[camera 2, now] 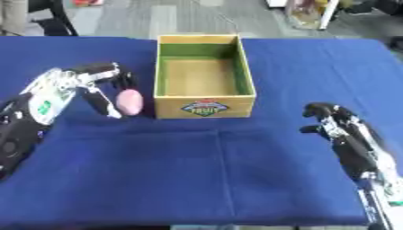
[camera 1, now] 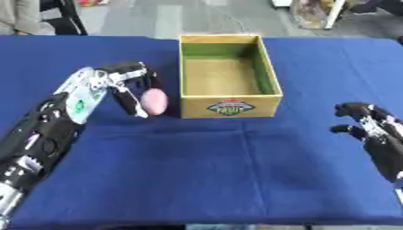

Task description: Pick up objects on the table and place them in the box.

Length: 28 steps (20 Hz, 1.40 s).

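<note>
Left of centre, the left hand (camera 1: 118, 83) reaches its open fingers (camera 1: 147, 81) toward a pink egg-shaped object (camera 1: 154, 101) beside the open yellow cardboard box (camera 1: 229, 107) on the blue surface (camera 1: 220, 166). Lifted too low, it could strike the box wall. The right hand (camera 1: 370, 123) idles lower right, fingers relaxed.

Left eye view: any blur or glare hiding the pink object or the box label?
Left eye view: soft all over; pink object at the left hand's fingertips shows without glare; the box label's small print is unreadable. Right eye view: same softness, even light, right hand edges smeared.
</note>
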### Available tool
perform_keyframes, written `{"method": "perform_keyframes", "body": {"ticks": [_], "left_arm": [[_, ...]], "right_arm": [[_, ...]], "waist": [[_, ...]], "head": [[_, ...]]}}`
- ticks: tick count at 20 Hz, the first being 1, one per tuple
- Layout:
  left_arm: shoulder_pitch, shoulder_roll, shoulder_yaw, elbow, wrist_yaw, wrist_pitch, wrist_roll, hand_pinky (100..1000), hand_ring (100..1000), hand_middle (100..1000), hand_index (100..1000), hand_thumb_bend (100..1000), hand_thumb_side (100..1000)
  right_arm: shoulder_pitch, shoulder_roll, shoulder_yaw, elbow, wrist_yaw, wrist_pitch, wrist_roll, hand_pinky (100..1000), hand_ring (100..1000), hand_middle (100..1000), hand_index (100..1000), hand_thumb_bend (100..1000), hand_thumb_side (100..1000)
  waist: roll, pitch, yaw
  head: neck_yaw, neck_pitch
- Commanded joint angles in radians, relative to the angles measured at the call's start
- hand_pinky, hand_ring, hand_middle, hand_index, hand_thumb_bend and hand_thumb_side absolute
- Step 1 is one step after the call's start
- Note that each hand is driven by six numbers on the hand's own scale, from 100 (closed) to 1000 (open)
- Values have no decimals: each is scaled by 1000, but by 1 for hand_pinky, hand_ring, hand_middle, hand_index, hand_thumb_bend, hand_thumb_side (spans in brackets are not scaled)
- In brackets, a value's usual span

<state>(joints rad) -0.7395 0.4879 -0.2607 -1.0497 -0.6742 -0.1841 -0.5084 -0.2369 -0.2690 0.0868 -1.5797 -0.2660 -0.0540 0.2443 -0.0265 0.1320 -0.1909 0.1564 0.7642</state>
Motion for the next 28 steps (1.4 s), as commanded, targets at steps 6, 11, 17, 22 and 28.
{"method": "perform_keyframes", "body": {"ticks": [6, 11, 17, 22, 28], "left_arm": [[-9, 7, 4, 2, -43, 0, 68, 507, 469, 445, 598, 356, 121], [-7, 8, 14, 7, -41, 13, 122, 388, 335, 298, 458, 209, 136], [-10, 21, 18, -24, -5, 26, 145, 319, 264, 220, 384, 126, 143], [-14, 67, 13, -114, 6, 20, 151, 312, 254, 209, 374, 122, 137], [-69, 103, 25, -205, 26, 28, 173, 321, 257, 208, 376, 136, 129]], "right_arm": [[-9, -13, -5, -17, -1, -3, 2, 647, 933, 619, 733, 100, 473], [-9, -13, -6, -17, -1, -3, 2, 647, 933, 619, 733, 100, 474], [-8, -13, -7, -17, -3, -4, 1, 647, 933, 619, 732, 100, 472], [-7, -16, -9, -17, -4, -3, 0, 646, 933, 619, 731, 100, 472], [-6, -18, -6, -14, -3, -1, 2, 646, 933, 619, 730, 100, 478]], "waist": [[-4, -10, -6], [-5, -10, -6], [-6, -12, -5], [-4, -14, -4], [4, -18, -5]], "head": [[2, 6], [0, 6], [-2, 6], [-8, 6], [-10, 6]]}}
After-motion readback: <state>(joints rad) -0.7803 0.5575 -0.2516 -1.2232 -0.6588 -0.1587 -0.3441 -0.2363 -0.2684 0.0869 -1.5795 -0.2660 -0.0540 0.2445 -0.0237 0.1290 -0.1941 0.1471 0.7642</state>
